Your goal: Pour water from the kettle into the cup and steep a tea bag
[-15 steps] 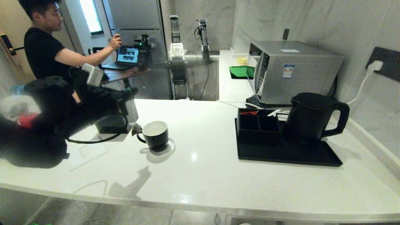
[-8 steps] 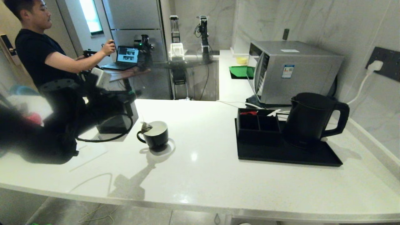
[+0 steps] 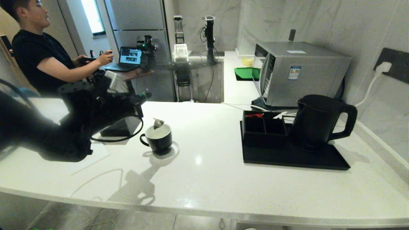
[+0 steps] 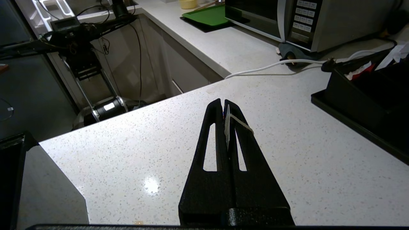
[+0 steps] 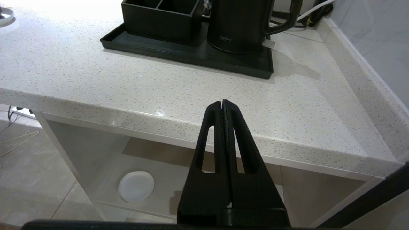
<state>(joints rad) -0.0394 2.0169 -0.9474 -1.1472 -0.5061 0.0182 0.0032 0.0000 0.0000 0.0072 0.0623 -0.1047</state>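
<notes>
A glossy black cup (image 3: 158,138) with a white inside stands on the white counter (image 3: 204,166). The small dark tea bag (image 3: 158,123) hangs just above the cup's rim. My left gripper (image 4: 223,103) is shut on the tea bag's pale tag and thin string (image 4: 227,123); the bag itself is hidden in the left wrist view. The left arm (image 3: 96,111) reaches in from the left, up and left of the cup. The matte black kettle (image 3: 314,123) stands on a black tray (image 3: 287,159) at the right. My right gripper (image 5: 223,103) is shut and empty, low before the counter's front edge, facing the kettle (image 5: 239,25).
A black divided box (image 3: 263,127) sits on the tray beside the kettle. Behind them is a grey microwave (image 3: 300,72), with a white cable (image 4: 271,65) across the counter. A dark box (image 3: 118,127) stands left of the cup. A person (image 3: 35,54) sits at the back left.
The left arm has moved right and slightly down, carrying the tea bag from beside the cup's handle to above its rim. The person has leaned back. The right arm has kept still.
</notes>
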